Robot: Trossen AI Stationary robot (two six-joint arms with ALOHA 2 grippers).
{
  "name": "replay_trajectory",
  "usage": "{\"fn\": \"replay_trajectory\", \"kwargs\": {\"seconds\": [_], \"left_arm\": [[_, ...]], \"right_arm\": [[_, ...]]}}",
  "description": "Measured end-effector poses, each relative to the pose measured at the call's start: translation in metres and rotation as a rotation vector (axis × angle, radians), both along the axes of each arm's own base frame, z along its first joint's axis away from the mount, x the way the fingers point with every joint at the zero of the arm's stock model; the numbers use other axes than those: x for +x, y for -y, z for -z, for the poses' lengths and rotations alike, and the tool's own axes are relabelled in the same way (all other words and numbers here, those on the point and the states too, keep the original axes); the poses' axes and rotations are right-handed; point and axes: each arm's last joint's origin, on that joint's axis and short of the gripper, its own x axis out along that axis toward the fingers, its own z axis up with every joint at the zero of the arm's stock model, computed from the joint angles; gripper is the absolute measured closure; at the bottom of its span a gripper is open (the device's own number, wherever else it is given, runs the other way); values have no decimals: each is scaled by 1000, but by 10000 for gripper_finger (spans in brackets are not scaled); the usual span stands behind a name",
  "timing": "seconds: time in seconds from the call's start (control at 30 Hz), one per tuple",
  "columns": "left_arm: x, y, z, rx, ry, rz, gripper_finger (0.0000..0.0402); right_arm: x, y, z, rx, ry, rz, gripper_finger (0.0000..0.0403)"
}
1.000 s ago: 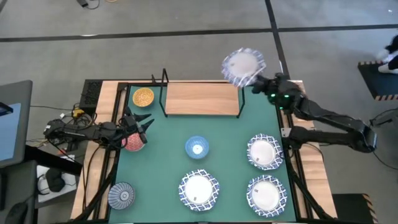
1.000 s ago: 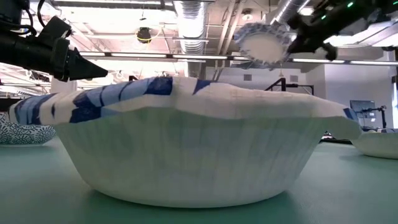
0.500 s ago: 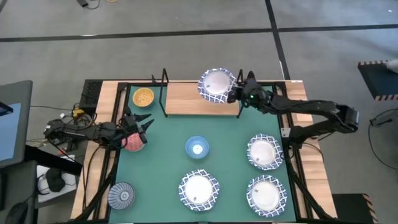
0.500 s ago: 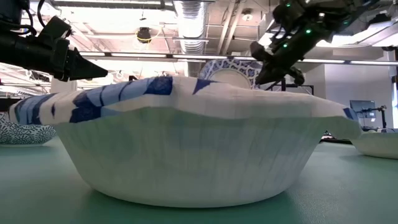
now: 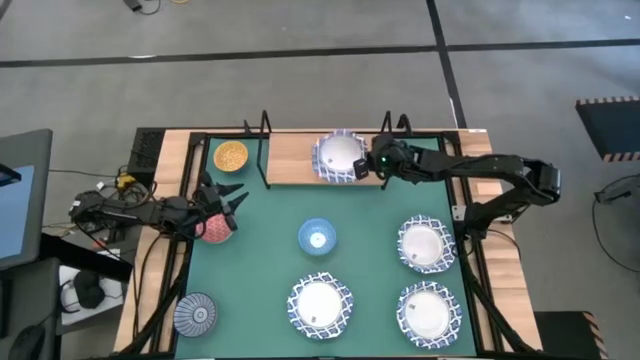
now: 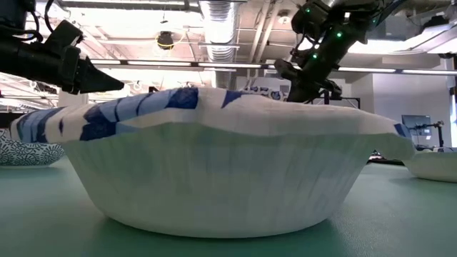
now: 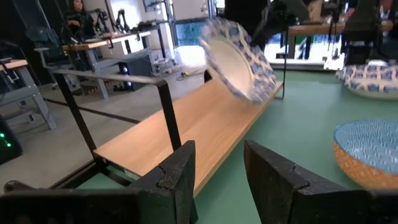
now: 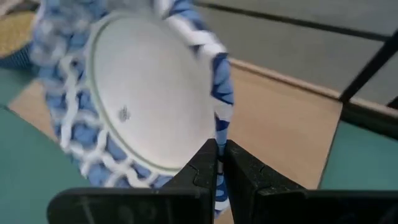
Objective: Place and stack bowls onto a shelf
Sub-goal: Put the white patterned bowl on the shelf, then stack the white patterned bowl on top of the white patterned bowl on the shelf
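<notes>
Right claw (image 5: 362, 165) is clamped on the rim of a lattice bowl (image 5: 337, 155), holding it tilted over the shelf (image 5: 290, 160) near its right end; can't tell if it touches the board. Left claw (image 5: 228, 200) hangs at the bench's left edge just above the red bowl (image 5: 215, 230), fingers apart, empty. Yellow bowl (image 5: 231, 156) sits in the far left corner beside the shelf.
</notes>
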Motion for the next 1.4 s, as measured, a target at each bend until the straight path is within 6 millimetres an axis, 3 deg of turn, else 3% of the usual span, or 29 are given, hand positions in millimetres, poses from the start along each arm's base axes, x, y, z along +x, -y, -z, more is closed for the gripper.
{"fn": "replay_trajectory", "kwargs": {"seconds": [0.37, 0.7, 0.87, 1.07, 1.4], "left_arm": [[2, 0, 2, -10, -20, -9, 276], [2, 0, 2, -10, -20, -9, 276], [2, 0, 2, -11, -20, -9, 276], [2, 0, 2, -13, -18, -10, 276], [2, 0, 2, -16, -14, -15, 276]], "right_arm": [[-5, -3, 3, 4, -34, 135, 340], [1, -14, -1, -72, -29, 113, 275], [16, -33, -11, -244, -83, -105, 250], [47, -45, -16, -343, 47, -312, 251], [93, -35, 29, -151, -237, -323, 279]]}}
